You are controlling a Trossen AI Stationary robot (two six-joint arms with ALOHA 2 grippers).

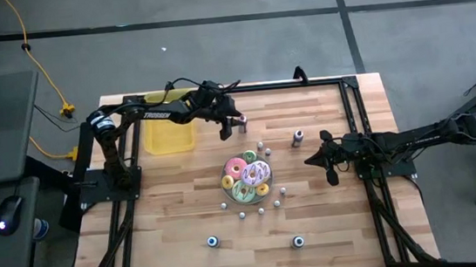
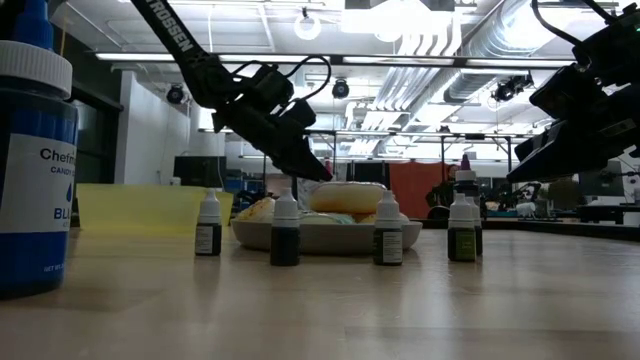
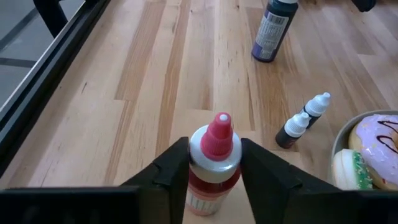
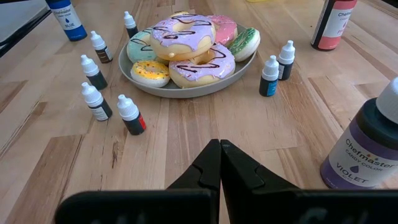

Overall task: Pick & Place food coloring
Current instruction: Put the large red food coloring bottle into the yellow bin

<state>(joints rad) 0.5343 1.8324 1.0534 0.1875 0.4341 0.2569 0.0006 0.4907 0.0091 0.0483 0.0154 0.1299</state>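
The food coloring is several bottles standing upright on the wooden table around a plate of doughnuts (image 1: 247, 178). A red bottle (image 3: 214, 180) with a red cap stands at the far side of the table, right of a yellow bin (image 1: 169, 129). My left gripper (image 3: 214, 149) is shut on it; it reaches in from the table's left (image 1: 234, 125). Two tiny white-capped bottles (image 3: 305, 121) stand between the red bottle and the plate. My right gripper (image 4: 219, 152) rests shut at the table's right (image 1: 312, 159), touching nothing. My left gripper pinches the red bottle between its two fingers at the white collar (image 3: 199, 144) just under the red cap. The fingers (image 3: 177, 165) come from the table's left, slanting down, one on each side. The bottle stays upright with its base on the table.
A violet bottle (image 4: 364, 149) stands just ahead of my right gripper. Two blue-capped bottles (image 1: 213, 241) (image 1: 298, 242) stand near the front edge. Several tiny bottles (image 4: 99, 99) ring the plate. A black frame (image 1: 353, 105) borders the table.
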